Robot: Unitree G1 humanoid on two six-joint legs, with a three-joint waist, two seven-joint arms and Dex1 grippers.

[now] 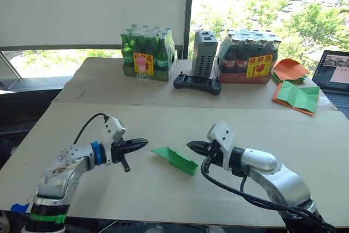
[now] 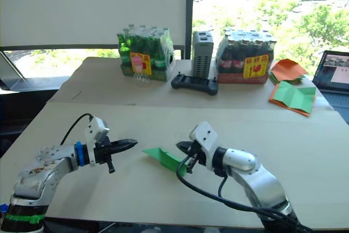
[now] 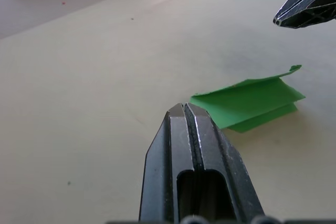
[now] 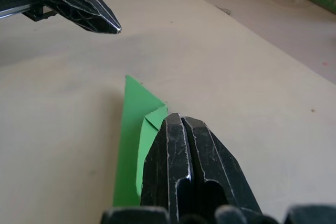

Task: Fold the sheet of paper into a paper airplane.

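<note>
Paper airplane (image 1: 175, 159), folded to a narrow bright green wedge with raised side flaps, lay flat on the cream table (image 1: 163, 118) between the two grippers. Judged by its thinness, it would be very light, easily bent and prone to sliding on the smooth top; any squeeze across the flaps would likely crush the creases. The firmest place to take hold appeared to be the layered centre fold, pinched along its length, with the free end steadied.

Right gripper (image 1: 192, 145) had its two black fingers pressed together with nothing between them, its tip hovering just above the wedge's wide end; whether it touched the paper could not be told. In the right wrist view the pointed nose lay ahead of that tip.

Left gripper (image 1: 143, 143) was likewise pressed together and empty, its tip near the pointed nose but apart from it, the wedge lying just ahead of it and lower.
</note>
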